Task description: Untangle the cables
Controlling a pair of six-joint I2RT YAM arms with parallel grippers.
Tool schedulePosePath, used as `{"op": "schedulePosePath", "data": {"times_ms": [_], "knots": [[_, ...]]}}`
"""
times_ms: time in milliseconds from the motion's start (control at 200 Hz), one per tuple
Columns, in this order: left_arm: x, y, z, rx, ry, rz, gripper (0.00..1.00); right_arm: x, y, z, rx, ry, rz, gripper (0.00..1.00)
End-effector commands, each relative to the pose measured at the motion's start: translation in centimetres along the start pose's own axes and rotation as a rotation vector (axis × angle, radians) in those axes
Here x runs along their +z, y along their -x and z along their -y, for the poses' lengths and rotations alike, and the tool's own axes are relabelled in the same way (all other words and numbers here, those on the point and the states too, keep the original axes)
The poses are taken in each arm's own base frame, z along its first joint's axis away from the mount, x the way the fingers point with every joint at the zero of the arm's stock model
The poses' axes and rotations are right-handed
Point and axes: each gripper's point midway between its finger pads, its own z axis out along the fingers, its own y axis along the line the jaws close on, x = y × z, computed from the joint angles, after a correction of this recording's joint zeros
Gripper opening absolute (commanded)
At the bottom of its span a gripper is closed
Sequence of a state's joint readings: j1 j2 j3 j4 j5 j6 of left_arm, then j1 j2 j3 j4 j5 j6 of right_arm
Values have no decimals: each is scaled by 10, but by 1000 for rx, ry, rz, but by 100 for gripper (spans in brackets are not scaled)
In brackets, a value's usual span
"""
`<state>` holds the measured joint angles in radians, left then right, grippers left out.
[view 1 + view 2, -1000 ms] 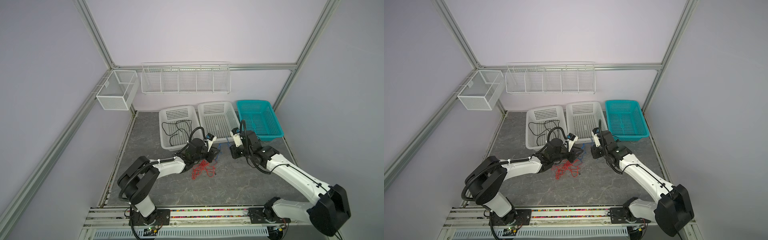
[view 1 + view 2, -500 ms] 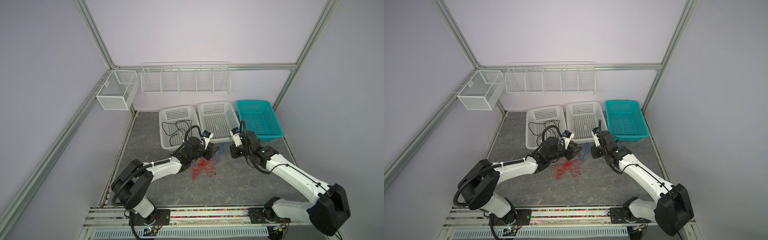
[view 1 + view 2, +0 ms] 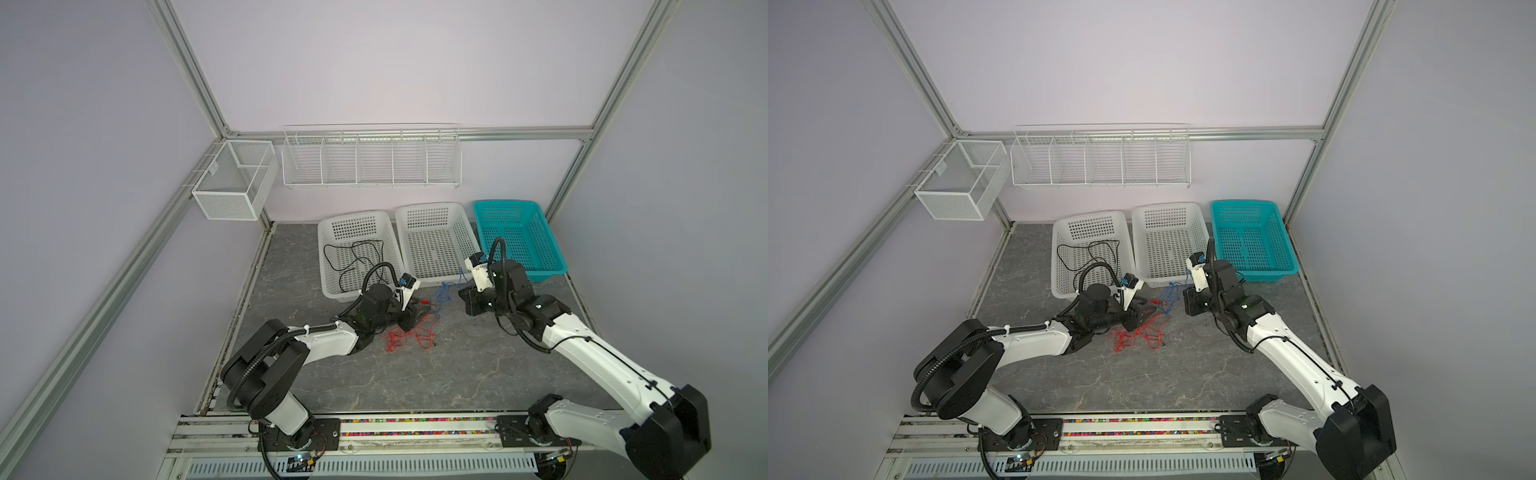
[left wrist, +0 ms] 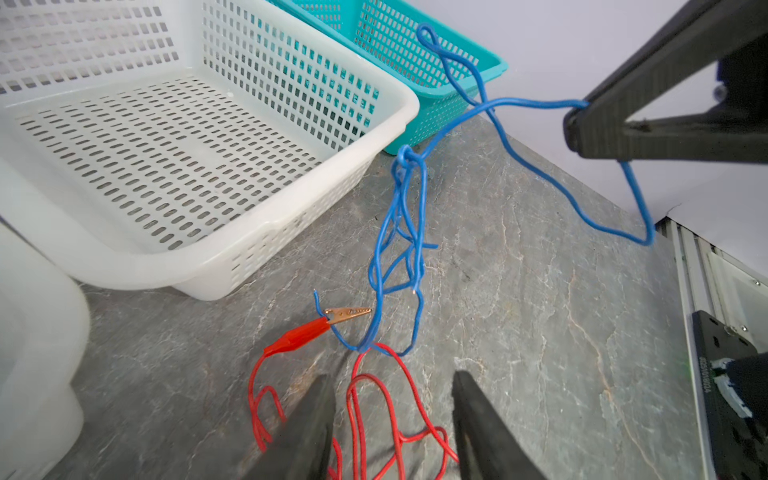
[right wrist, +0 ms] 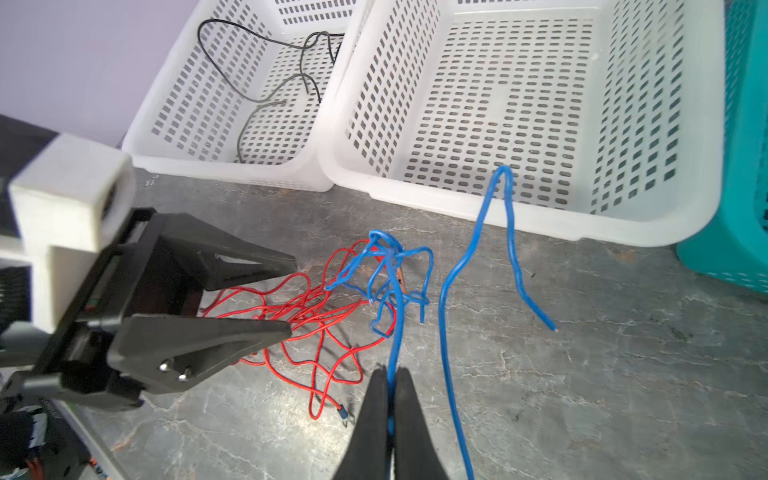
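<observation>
A grey, marble-veined tabletop (image 3: 457, 374) is bounded by aluminium rails and plain lilac walls. Along its far edge three perforated plastic baskets are set side by side: a left white basket (image 3: 353, 226), a middle white basket (image 3: 432, 216) and a teal basket (image 3: 505, 214). A thin black cable (image 3: 353, 257) is coiled loosely in the left white basket.

In front of the baskets, between the two arms, a thin red cable (image 3: 409, 336) is heaped in springy loops on the stone. A thin blue cable (image 3: 442, 293) is knotted just beside it, toward the middle white basket, with the two overlapped where they meet.

The left gripper (image 4: 390, 380) is held with its black wedge fingers spread, red loops lying between them and nothing clamped. The right gripper (image 5: 390, 374) is pinched closed on a blue strand, which is drawn up from the knot.

Most clearly in the left wrist view is a red alligator clip (image 4: 320, 328) with copper teeth made out, lying against a blue strand. Bare stone is left toward the near rail.
</observation>
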<state>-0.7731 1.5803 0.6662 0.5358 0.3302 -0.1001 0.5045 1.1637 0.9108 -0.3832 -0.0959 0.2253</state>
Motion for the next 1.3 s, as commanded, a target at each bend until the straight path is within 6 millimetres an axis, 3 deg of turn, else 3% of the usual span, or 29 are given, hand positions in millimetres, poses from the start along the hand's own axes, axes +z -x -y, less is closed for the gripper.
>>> {"op": "schedulePosePath", "data": {"times_ms": [0, 420, 805, 965, 1095, 1295], "knots": [[2, 17, 7, 74, -22, 82, 47, -5, 15, -15, 12, 79, 35, 6], [12, 17, -7, 78, 40, 130, 43, -15, 18, -25, 19, 142, 50, 6], [18, 31, 13, 69, -40, 159, 41, -19, 21, -31, 20, 170, 68, 6], [23, 38, 17, 61, -55, 138, 28, -19, 20, -32, 17, 179, 70, 6], [27, 41, 16, 48, -51, 97, 0, -17, 20, -29, 12, 163, 73, 6], [22, 54, 21, 40, -52, 75, 0, -4, 9, -24, 0, 137, 37, 6]]}}
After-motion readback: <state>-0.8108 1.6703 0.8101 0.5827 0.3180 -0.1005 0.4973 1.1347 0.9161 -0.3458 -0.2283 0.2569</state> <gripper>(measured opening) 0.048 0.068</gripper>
